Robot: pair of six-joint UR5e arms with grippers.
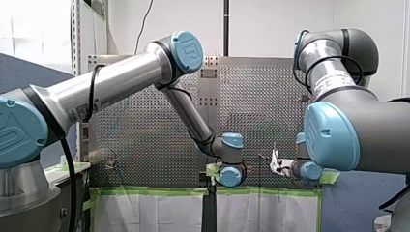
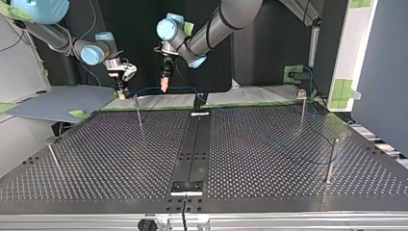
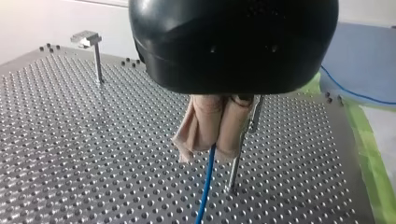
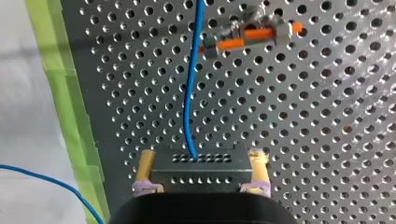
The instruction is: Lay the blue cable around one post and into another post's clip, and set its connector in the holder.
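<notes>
In the left wrist view my left gripper (image 3: 210, 150) has its beige pads (image 3: 201, 123) shut on the blue cable (image 3: 205, 186), which hangs down from them beside a thin post (image 3: 235, 172). My right gripper (image 4: 201, 156), with yellow pads, is shut on the black perforated connector (image 4: 198, 173). From that connector the cable (image 4: 189, 93) runs ahead past a post's orange clip (image 4: 252, 33). In the top view both grippers hover over the table's far edge: my right gripper (image 2: 121, 92) at the left, my left gripper (image 2: 164, 86) beside it, with the cable (image 2: 144, 89) strung between them.
Several thin posts stand on the perforated table (image 2: 269, 154): one near the grippers (image 2: 138, 113), one clip-topped at the far right (image 2: 302, 107), one at the right (image 2: 331, 161), one at the left (image 2: 54, 161). A small fixture (image 2: 199, 114) and a plate (image 2: 187, 187) sit on the centre strip. Green tape (image 4: 70, 116) edges the table.
</notes>
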